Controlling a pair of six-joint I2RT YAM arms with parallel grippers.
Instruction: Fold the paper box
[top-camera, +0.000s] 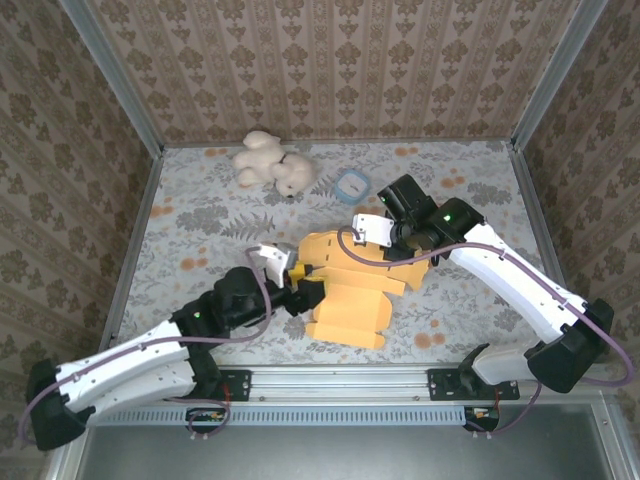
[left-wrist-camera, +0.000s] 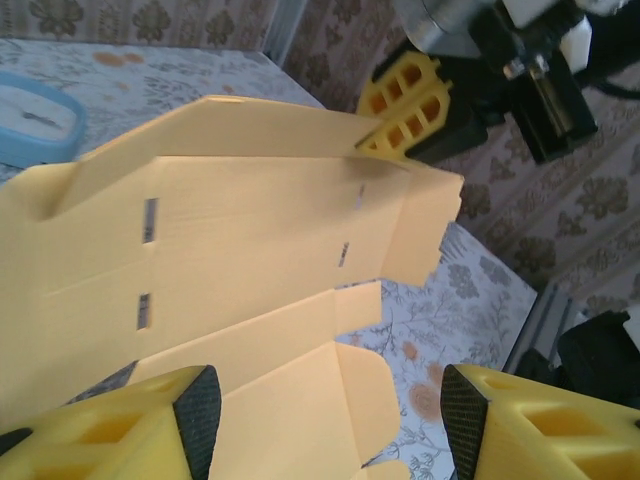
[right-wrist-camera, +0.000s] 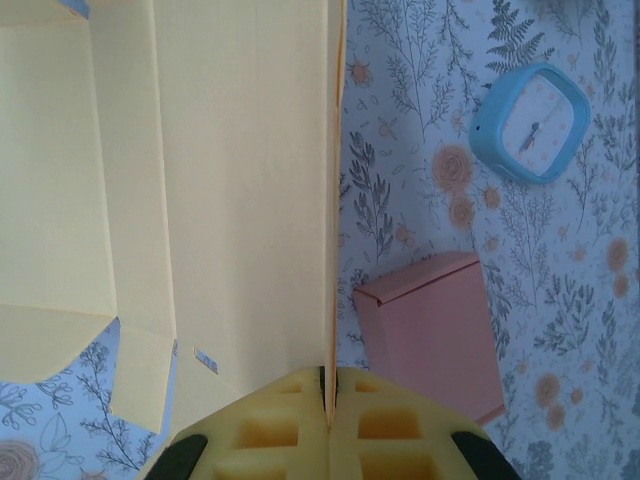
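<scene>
The yellow paper box (top-camera: 345, 300) lies on the floral table (top-camera: 190, 215) near its front edge, between the two arms. It is an unfolded blank, with its panels and slotted flaps spread out and one long panel raised. The right gripper (right-wrist-camera: 325, 385) is clamped on the thin edge of that raised panel, its fingers pressed together with the sheet between them. The left gripper (left-wrist-camera: 330, 420) sits at the box's left side with its jaws apart and nothing in the gap between them. A small pink box (right-wrist-camera: 430, 335) rests closed just beside the yellow sheet, so its contents cannot be seen. A blue clock (top-camera: 351, 184) and a white plush toy (top-camera: 272, 165) lie farther back.
</scene>
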